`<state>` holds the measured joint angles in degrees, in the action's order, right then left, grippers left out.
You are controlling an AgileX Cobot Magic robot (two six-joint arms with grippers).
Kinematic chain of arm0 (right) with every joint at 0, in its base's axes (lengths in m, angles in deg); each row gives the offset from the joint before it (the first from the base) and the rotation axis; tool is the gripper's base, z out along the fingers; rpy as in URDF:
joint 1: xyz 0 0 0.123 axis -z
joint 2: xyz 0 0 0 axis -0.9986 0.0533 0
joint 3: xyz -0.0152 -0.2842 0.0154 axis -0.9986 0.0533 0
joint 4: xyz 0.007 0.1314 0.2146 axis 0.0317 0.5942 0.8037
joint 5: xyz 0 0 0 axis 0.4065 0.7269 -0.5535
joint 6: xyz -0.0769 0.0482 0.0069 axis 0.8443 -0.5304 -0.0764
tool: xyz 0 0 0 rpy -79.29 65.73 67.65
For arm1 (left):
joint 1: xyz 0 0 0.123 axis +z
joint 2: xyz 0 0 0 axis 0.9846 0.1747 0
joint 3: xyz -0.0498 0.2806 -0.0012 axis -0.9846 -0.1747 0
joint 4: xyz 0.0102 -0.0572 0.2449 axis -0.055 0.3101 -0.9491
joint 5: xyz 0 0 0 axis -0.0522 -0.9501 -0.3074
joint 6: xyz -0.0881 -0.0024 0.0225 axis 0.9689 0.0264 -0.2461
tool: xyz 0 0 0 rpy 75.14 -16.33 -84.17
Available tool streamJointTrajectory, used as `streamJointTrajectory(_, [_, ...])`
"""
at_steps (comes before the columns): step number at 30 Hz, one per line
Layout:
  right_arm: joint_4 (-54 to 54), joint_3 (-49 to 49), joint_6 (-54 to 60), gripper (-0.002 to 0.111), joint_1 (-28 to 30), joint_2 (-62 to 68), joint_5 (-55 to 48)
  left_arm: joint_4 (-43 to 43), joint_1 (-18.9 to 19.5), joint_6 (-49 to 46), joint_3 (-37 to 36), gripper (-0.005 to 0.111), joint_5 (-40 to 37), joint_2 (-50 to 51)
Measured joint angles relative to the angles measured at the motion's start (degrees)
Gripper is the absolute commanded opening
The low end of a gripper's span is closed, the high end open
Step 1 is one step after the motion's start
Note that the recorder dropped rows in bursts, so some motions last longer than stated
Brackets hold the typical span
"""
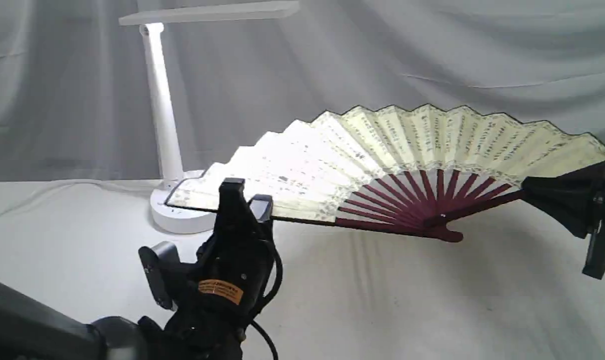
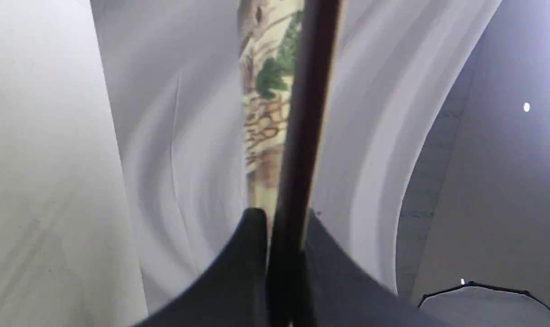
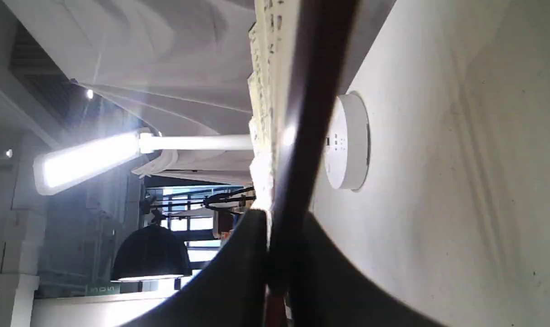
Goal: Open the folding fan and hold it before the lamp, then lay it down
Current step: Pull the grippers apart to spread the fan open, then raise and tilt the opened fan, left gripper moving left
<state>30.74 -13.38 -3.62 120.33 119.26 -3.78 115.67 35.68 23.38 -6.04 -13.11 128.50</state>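
The folding fan [image 1: 392, 145] is spread fully open and held in the air, its cream calligraphy leaf up and its maroon ribs meeting at the pivot below. My left gripper [image 1: 247, 200] is shut on the fan's left guard; the left wrist view shows that dark guard [image 2: 307, 113] clamped in the gripper [image 2: 284, 218]. My right gripper [image 1: 532, 192] is shut on the right guard [image 3: 316, 113], pinched in the gripper [image 3: 282, 218]. The white lamp [image 1: 162, 125] stands behind the fan's left end, its head lit [image 3: 84, 161]. The fan's left tip covers part of the lamp's round base [image 1: 177, 217].
A white cloth covers the table [image 1: 382, 300] and white drapes [image 1: 432, 60] hang behind. The lamp's cord [image 1: 57, 187] runs left along the back of the table. The left arm's body [image 1: 217, 290] rises from the lower left.
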Motion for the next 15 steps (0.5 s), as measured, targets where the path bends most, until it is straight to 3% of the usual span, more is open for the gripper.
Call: streamJointTrajectory(15, [-1.6, 0.0, -1.0, 0.0, 0.4, 0.0, -0.6, 1.9, -0.4, -0.1, 0.0, 0.0, -0.1, 0.0])
